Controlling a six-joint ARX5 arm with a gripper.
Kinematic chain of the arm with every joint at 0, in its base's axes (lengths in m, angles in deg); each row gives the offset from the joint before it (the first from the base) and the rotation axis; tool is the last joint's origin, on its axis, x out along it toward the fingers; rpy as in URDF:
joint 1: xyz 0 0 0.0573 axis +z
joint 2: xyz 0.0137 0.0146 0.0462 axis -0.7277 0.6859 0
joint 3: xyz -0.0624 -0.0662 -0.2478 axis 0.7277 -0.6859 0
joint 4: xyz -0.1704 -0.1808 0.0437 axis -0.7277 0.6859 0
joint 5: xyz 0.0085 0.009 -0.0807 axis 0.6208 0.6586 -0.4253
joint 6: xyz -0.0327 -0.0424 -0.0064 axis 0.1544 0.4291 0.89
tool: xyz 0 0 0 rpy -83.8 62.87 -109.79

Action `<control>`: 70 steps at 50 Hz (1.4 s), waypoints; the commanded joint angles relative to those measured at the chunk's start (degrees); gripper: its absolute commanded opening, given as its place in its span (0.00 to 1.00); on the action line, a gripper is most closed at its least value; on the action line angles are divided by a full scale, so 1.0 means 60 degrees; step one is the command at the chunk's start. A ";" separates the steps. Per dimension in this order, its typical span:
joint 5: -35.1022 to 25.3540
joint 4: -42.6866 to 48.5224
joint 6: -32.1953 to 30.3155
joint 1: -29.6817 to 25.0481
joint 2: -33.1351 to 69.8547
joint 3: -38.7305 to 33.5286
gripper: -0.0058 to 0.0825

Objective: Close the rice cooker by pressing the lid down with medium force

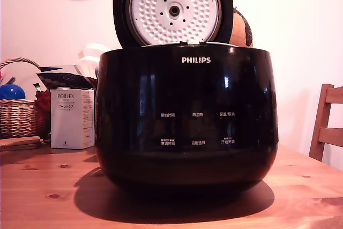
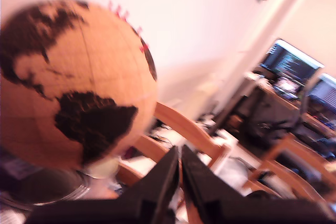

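The glossy black rice cooker (image 1: 185, 122) fills the middle of the exterior view, standing on a wooden table (image 1: 48, 197) with its PHILIPS logo facing the camera. Its lid (image 1: 172, 8) stands raised upright at the back, the white dimpled inner disc with its centre hole turned forward. My gripper (image 2: 178, 153) shows only in the wrist view, its two black fingers pressed almost together with nothing between them. It points past a cork globe toward the room. Neither cooker nor lid appears in the wrist view, and the gripper is out of the exterior view.
A cork globe (image 2: 73, 82) is close to the gripper; it peeks out behind the lid (image 1: 242, 28). A white PORLEX box (image 1: 72, 119) and a wicker basket (image 1: 19, 113) stand on the exterior view's left. A wooden chair (image 1: 327, 124) is at its right. Monitors (image 2: 291, 61) lie beyond.
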 commanded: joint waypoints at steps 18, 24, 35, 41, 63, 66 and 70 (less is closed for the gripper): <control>-0.0590 0.0936 0.0521 -0.0051 0.0845 0.0033 0.04; -0.0616 0.1512 0.0051 -0.0160 0.0863 0.0036 0.04; -0.0692 0.2885 -0.0922 -0.0517 0.0863 0.0033 0.04; -0.0699 0.3366 -0.1155 -0.0667 0.0863 0.0036 0.04; -0.0648 0.4903 -0.2040 -0.0798 0.0856 0.0036 0.04; -0.0594 0.5158 -0.2269 -0.0867 0.0856 0.0036 0.04; -0.0499 0.5508 -0.2481 -0.0933 0.0849 0.0036 0.04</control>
